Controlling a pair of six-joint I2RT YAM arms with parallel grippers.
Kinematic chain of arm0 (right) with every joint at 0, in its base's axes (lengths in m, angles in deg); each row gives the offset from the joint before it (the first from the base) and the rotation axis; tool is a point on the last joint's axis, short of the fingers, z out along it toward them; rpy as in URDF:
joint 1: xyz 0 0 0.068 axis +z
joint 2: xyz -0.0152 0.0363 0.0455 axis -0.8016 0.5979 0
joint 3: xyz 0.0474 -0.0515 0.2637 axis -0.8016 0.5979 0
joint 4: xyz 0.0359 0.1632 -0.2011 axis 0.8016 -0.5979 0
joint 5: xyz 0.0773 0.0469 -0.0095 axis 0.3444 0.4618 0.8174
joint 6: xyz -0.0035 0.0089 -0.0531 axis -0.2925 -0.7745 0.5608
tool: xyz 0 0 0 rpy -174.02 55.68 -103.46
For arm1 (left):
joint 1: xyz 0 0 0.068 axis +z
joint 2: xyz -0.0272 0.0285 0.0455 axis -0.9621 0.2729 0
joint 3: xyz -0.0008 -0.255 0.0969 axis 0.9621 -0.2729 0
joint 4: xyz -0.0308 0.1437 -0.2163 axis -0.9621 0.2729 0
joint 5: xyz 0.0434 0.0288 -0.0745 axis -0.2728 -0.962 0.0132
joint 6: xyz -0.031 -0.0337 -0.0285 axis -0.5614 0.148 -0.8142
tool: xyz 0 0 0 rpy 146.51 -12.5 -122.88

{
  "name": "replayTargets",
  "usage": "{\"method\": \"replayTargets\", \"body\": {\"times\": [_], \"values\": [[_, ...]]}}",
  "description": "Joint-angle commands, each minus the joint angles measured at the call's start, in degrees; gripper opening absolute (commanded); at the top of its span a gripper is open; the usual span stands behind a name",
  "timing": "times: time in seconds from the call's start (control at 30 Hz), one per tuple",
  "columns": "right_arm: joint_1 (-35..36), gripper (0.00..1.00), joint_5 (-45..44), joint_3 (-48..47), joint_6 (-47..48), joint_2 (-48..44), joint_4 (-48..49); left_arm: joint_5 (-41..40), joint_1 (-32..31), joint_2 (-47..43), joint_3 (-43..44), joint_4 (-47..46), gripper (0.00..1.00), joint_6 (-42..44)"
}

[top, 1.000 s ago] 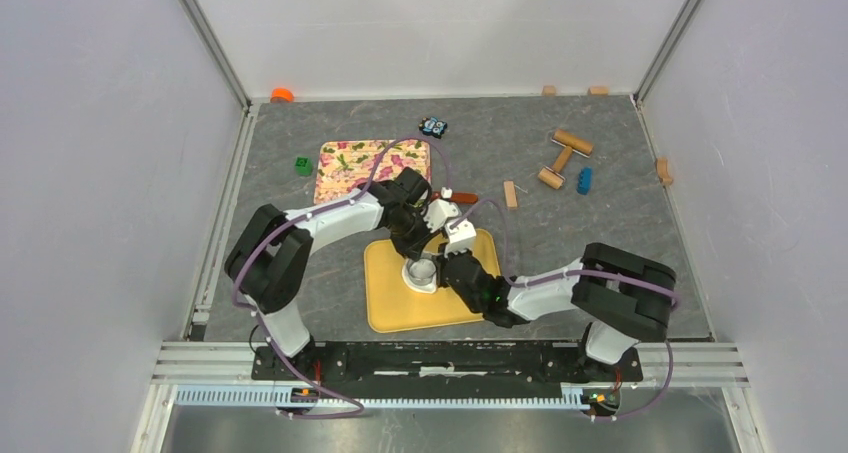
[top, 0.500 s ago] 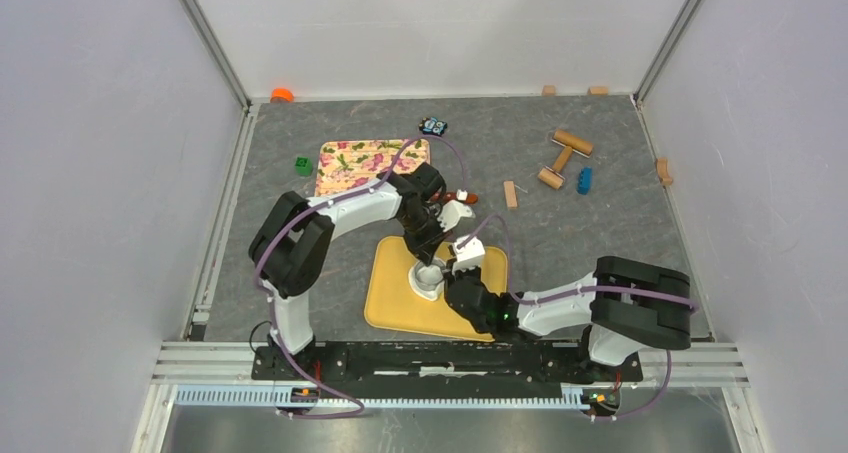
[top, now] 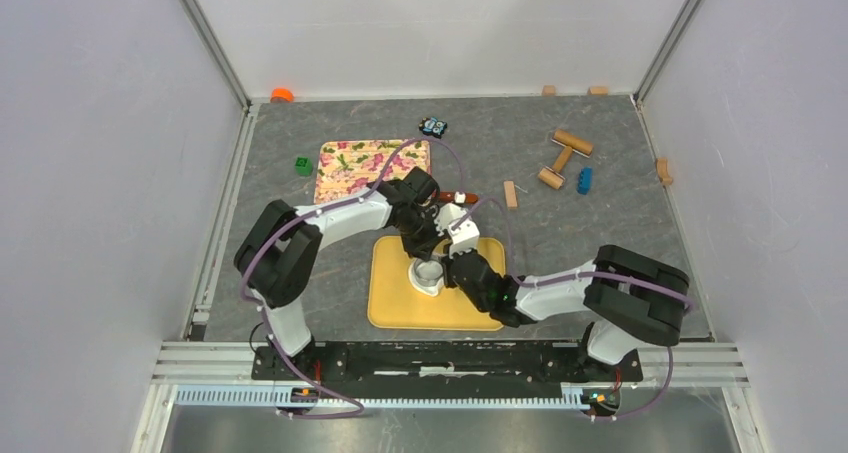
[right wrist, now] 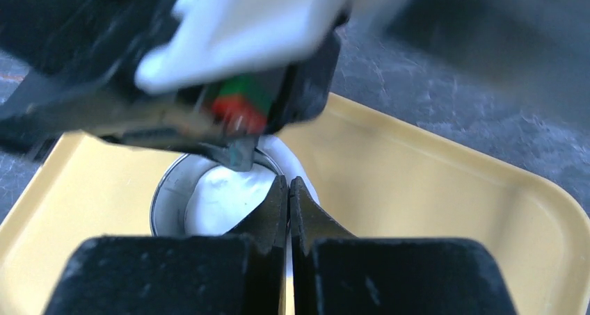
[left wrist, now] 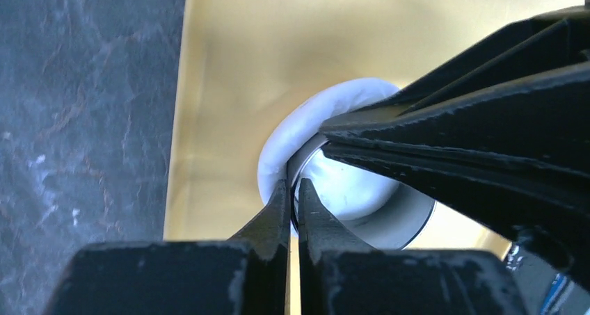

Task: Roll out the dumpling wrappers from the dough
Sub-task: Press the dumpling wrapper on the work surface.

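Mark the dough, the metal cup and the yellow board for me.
dough (left wrist: pixel 313 110), left wrist view, its flattened left edge.
metal cup (left wrist: pixel 412 219), left wrist view, lower wall.
yellow board (left wrist: pixel 278 37), left wrist view, bare surface.

Dough partly hidden under cup, behind right fingers.

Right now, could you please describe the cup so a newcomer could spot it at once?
Find the yellow board, low in the top view's middle. On it, the cup stands over white dough: round, grey, metal-walled.
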Motion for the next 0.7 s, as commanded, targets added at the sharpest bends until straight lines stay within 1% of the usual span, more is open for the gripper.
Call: {"method": "replayTargets", "body": {"times": [0.0,0.07,0.1,0.17,0.23,0.27,0.3,0.4,0.53,0.6,0.67], "values": [[3.24,0.0,-9.59,9.95,-5.45,-1.81,-23.67,-4.92,-0.32,11.51,2.17,6.67,0.02,2.14],[6.75,0.0,-8.86,12.67,-11.11,-5.94,-27.31,-7.92,0.72,13.69,6.45,7.06,0.02,1.29],[7.68,0.0,-7.41,13.39,-11.89,-7.6,-27.42,-7.84,1.07,13.37,7.21,6.96,0.02,1.39],[8.38,0.0,-6.08,13.47,-11.67,-10.78,-27.53,-7.22,1.09,11.9,7.38,6.79,0.02,1.57],[8.53,0.0,-6.37,11.92,-10.23,-12.03,-27.73,-6.82,1.09,10.7,7.41,6.58,0.02,1.02],[8.52,0.0,-5.11,11.03,-9.43,-11.84,-27.61,-7.13,1.14,10.23,7.26,6.39,0.02,0.31],[8.52,0.0,-6.26,9.83,-8.11,-11.03,-27.12,-7.03,1.11,9.8,6.97,6.75,0.02,-0.17],[7.07,0.0,-6.34,5.65,-2.98,-5.43,-25.18,-4.7,1.06,7.6,4.33,10.1,0.02,0.19],[0.98,0.0,-3.56,2.92,3.37,1.56,-15.85,-1.58,0.68,4.93,-0.61,13.63,0.02,1.26],[-0.91,0.0,-2.61,1.99,6.11,2.03,-12.28,-1.63,0.39,3.84,-2.41,13.07,0.02,0.88],[-1.1,0.0,-3.36,-0.03,10.36,1.13,-11.95,-4.29,0.52,2.88,-2.97,9.33,0.02,-1.75]]}}
